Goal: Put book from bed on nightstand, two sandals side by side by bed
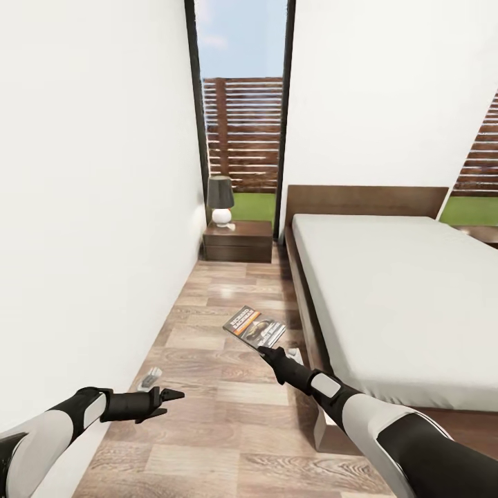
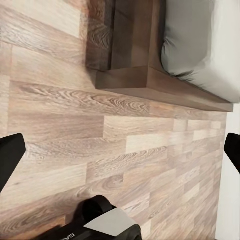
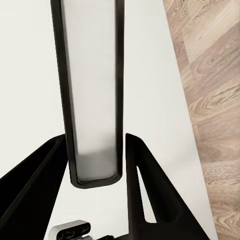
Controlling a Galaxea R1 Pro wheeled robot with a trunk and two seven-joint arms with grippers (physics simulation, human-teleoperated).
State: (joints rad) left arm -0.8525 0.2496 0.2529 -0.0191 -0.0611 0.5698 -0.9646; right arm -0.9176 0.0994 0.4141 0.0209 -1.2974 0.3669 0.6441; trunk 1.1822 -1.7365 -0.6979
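The book, dark-covered with an orange band, hangs tilted above the wooden floor in the aisle, and my right gripper is shut on its near corner. The bed, with its off-white mattress and brown frame, stands to the right of it. At the aisle's far end stands a dark nightstand, well ahead of the book. My left gripper is open and empty, low at the left. Its fingers are spread wide over bare floor near the bed's frame corner. The sandals are out of view.
A dark-shaded lamp stands on the nightstand. A white wall closes the aisle's left side. A tall narrow window rises behind the nightstand. A second dark cabinet peeks past the bed's far side. Wooden floor runs between wall and bed.
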